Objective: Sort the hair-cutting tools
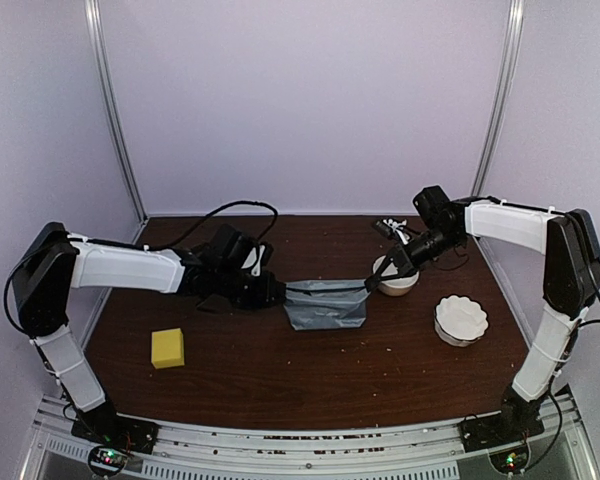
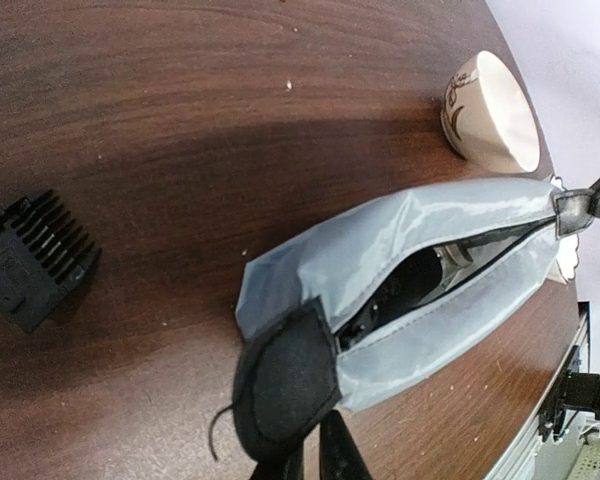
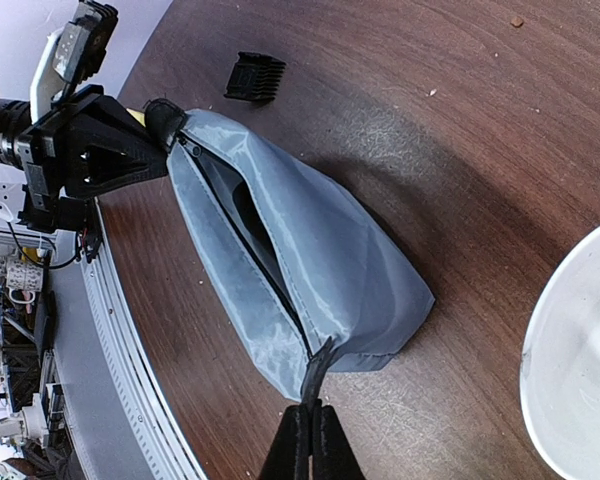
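The grey zip pouch [image 1: 326, 304] lies mid-table, stretched between both grippers. My left gripper [image 2: 310, 458] is shut on the black tab [image 2: 285, 383] at the pouch's left end. My right gripper [image 3: 311, 442] is shut on the black zip pull [image 3: 318, 365] at the right end. The zip is open, and the black clipper [image 2: 428, 277] shows inside the pouch [image 2: 410, 235]. The tiny black attachment [image 2: 34, 258] lies on the table beside the pouch and also shows in the right wrist view [image 3: 255, 77]. Scissors and comb cannot be made out.
One white bowl [image 1: 395, 278] stands just behind my right gripper [image 1: 373, 285], and another [image 1: 461, 320] stands to the front right. A yellow block [image 1: 168, 348] lies front left. My right arm's dark cable shows at the back right.
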`<move>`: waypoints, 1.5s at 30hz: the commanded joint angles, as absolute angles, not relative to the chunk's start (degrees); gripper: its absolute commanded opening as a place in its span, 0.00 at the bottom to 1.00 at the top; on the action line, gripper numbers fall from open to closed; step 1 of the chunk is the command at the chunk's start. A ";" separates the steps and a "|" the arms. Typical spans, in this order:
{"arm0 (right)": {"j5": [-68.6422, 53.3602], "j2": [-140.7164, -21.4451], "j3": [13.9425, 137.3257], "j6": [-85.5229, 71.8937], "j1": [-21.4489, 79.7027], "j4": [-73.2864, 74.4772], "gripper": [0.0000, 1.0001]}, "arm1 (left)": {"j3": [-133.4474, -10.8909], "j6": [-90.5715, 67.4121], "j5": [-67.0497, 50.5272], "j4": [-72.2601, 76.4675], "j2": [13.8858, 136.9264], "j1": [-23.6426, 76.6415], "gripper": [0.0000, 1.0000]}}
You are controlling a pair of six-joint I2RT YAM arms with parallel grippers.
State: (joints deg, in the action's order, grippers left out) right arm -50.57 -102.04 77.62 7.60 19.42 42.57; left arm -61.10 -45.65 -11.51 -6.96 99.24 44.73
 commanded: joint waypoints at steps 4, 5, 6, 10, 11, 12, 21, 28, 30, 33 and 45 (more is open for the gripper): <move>-51.77 -101.74 77.47 8.49 19.58 42.07 0.01 | -63.33 -46.38 -8.43 -7.19 97.21 44.74 0.32; -51.77 -101.84 77.51 8.50 19.57 42.12 0.01 | -63.14 -46.61 -7.74 -7.14 96.69 44.74 0.36; -51.77 -101.86 77.54 8.57 19.60 42.18 0.01 | -62.96 -46.77 -7.14 -7.04 96.15 44.69 0.37; -51.58 -101.66 77.43 8.54 19.60 42.10 0.01 | -62.09 -48.43 -5.99 -6.18 95.28 43.82 0.37; -51.66 -101.75 77.43 8.57 19.60 42.10 0.01 | -61.82 -48.83 -5.99 -5.72 95.44 43.51 0.37; -51.68 -101.75 77.51 8.51 19.60 42.06 0.01 | -61.82 -49.28 -6.13 -5.59 95.71 43.14 0.36; -51.37 -101.70 77.88 8.44 19.58 42.24 0.01 | -63.76 -48.89 -12.43 -0.66 100.06 42.04 0.07; -54.91 -100.25 90.45 7.22 19.26 48.84 0.00 | -67.54 -41.29 -9.87 -3.56 91.81 41.13 0.00; -55.65 -99.70 93.85 5.29 19.40 48.51 0.00 | -70.24 -38.41 -6.66 -6.91 87.88 41.13 0.00; -56.13 -100.32 96.36 3.55 19.48 48.68 0.00 | -72.19 -36.39 -4.02 -10.63 84.86 41.08 0.00; -54.55 -99.52 79.94 4.85 19.64 46.54 0.00 | -61.42 -40.59 -8.94 -14.02 80.51 41.13 0.00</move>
State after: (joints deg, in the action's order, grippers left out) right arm -54.94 -101.23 83.81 4.27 19.90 46.00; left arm -64.34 -39.16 -6.85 -13.06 81.12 41.78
